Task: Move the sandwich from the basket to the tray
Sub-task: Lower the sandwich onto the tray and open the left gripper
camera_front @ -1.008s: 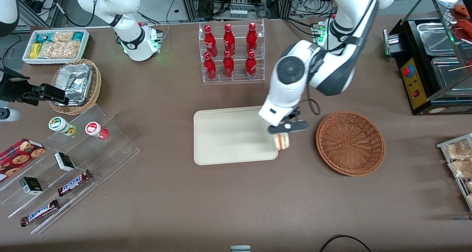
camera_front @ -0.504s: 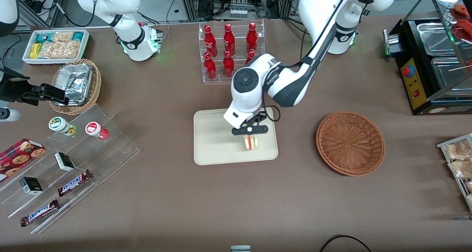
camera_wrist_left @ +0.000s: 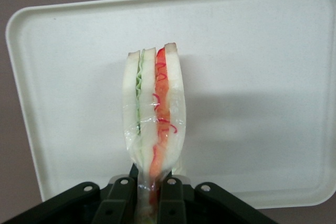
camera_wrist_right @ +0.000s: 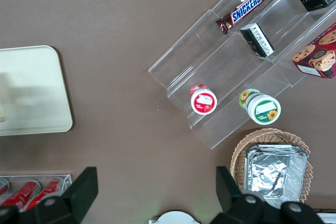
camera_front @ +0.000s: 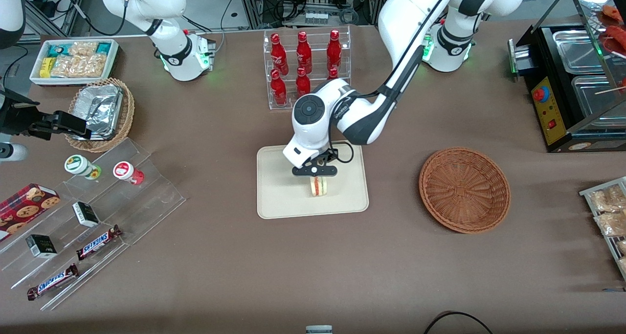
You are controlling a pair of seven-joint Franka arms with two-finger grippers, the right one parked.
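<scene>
Gripper: clamped on sandwich, held upright above the tray. Basket: empty, on table beside tray.

A brown table carries everything. Directly under the gripper, whose fingers pinch the sandwich, lies the cream tray. Toward the working arm's end from the fingers, well apart, sits the reddish-brown basket. Farther from the front camera than the fingers stands a clear rack of red bottles. Toward the parked arm's end lie a stepped clear display stand with snack bars and cups, a tan wicker basket holding foil, and a white bin of snack packets. A black appliance stands at the working arm's end.
</scene>
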